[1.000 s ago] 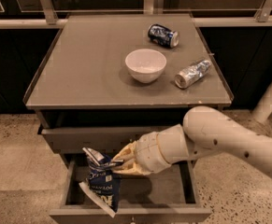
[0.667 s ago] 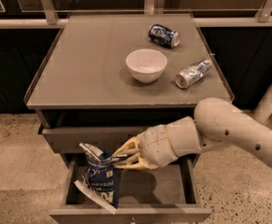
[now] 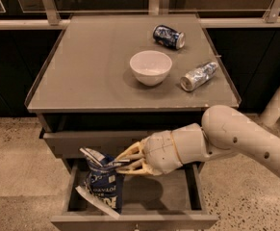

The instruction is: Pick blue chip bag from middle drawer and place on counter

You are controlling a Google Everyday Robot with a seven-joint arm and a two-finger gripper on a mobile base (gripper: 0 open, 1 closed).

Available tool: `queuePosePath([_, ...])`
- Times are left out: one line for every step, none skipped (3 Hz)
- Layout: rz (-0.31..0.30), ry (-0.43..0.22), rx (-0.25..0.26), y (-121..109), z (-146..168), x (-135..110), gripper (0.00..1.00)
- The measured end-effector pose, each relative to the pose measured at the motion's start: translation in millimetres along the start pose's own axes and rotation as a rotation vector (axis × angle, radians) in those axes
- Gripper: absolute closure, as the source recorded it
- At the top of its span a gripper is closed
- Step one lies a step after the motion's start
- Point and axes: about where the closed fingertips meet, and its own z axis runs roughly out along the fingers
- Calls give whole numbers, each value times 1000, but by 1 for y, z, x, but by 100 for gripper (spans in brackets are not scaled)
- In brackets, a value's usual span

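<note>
While the bag (image 3: 103,189) is upright in the open drawer (image 3: 178,196), our gripper (image 3: 118,161) grips its top.
We see the fingers clamped on its crumpled upper edge, at the drawer's left side; on the counter (image 3: 91,66) above sit a bowl (image 3: 150,67), a blue can (image 3: 168,36) and a silver can (image 3: 198,75).

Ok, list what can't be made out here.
Camera view:
- Floor of the middle drawer, back middle: hidden under the claw, shut on top of the blue chip bag.
- Bag lettering: too crumpled and small to read.
- Arm: cut off by the right edge.
</note>
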Motion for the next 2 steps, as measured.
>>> queuePosePath([-93, -56, 97, -22, -5, -20, 100])
queuePosePath([-189, -54, 175, -51, -14, -55, 100])
